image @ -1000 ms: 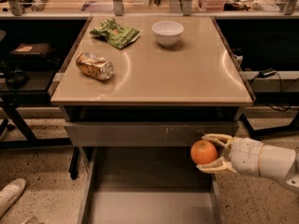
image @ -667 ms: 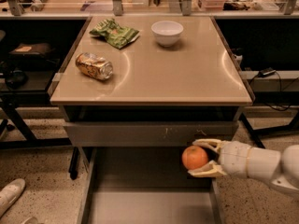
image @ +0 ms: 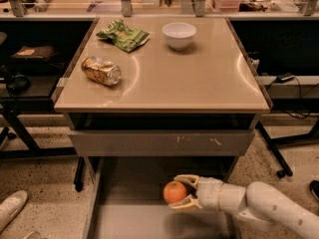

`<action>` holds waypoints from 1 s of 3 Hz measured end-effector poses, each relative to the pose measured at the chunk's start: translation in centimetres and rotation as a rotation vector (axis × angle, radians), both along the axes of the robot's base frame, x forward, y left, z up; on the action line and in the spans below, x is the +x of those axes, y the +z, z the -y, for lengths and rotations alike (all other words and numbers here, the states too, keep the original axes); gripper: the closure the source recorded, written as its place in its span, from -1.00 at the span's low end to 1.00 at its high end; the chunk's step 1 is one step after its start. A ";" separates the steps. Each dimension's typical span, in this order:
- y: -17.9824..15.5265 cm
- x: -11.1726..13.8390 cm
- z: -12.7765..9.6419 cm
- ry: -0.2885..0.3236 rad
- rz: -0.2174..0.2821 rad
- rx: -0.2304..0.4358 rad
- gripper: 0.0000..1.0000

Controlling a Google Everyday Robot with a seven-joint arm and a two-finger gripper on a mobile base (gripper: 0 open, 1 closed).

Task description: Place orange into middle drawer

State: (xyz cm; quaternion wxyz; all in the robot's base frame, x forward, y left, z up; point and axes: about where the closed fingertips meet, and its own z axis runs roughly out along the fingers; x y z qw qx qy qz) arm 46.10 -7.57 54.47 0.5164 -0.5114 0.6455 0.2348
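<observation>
One orange [image: 175, 192]: round, bright, pinched between the two fingers of the gripper [image: 180, 192]; one finger over its top, the other under it.
Gripper: closed on the orange, pointing to the left of the view, fruit at its tip.
Fingers [image: 185, 179]: pale yellow, curved around the right half of the fruit; left half of the fruit bare.
Arm [image: 266, 207]: white, jointed, runs from the gripper's wrist toward the lower right corner of the view.
Middle drawer [image: 132, 220]: pulled open, directly beneath the gripper; flat grey floor, long straight side walls. Orange sits over the rear part of that floor, right of centre. Contact between fruit and floor cannot be told.
Closed drawer front [image: 162, 142]: grey panel with pale scratch marks, just above and behind the gripper.
Table [image: 199, 83]: tan top, above that panel, well above the gripper.
Crushed can [image: 101, 70]: golden, on its side, on the tabletop, up and to the left of the gripper.
Green packet [image: 123, 35]: crumpled, farther back on the tabletop, beyond the can.
White bowl [image: 179, 35]: upright, at the far edge of the tabletop, almost straight up-view from the gripper, apart from the packet.
Shoe [image: 12, 208]: pale, on speckled flooring, far left of the gripper, outside the drawer.
</observation>
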 end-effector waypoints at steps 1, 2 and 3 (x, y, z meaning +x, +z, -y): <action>-1.7 -0.4 -0.7 -0.004 -0.029 0.035 1.00; -1.8 -0.4 -0.7 -0.005 -0.029 0.035 1.00; -6.8 0.4 -0.7 -0.026 -0.065 0.021 1.00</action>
